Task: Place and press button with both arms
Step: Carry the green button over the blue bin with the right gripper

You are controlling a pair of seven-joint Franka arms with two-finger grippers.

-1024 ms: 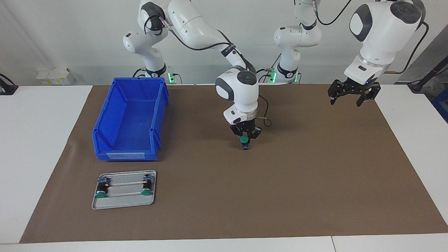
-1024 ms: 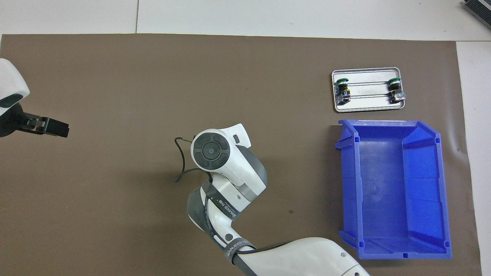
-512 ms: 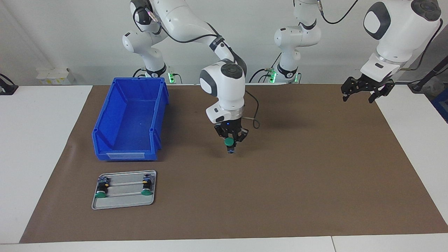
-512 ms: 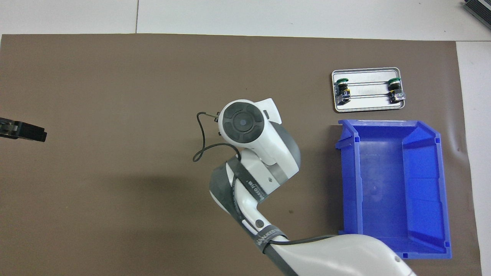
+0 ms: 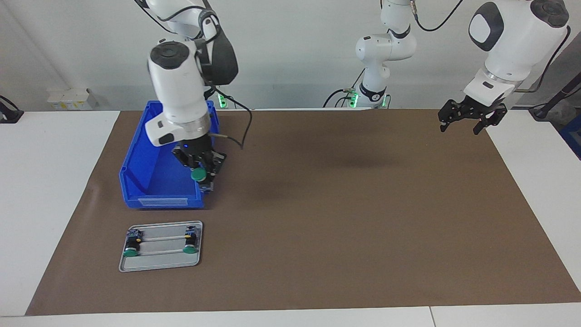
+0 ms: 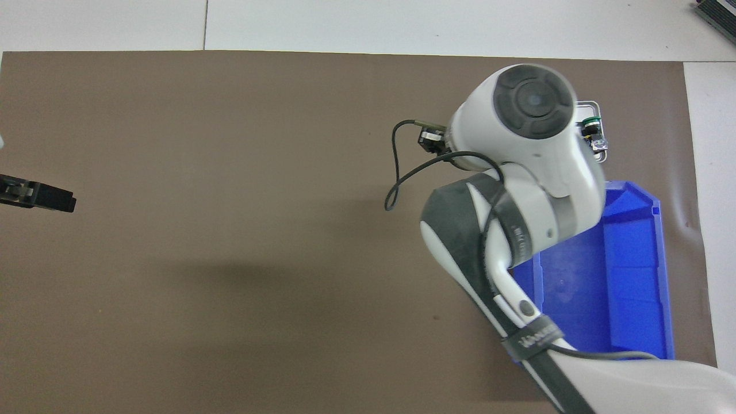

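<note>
Right claw (image 5: 200, 175) gripping button (image 5: 197, 175), midair

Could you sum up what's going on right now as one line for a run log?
right gripper: shut on button, up over blue bin corner | left gripper: open, empty, waiting | tray: two buttons
</note>
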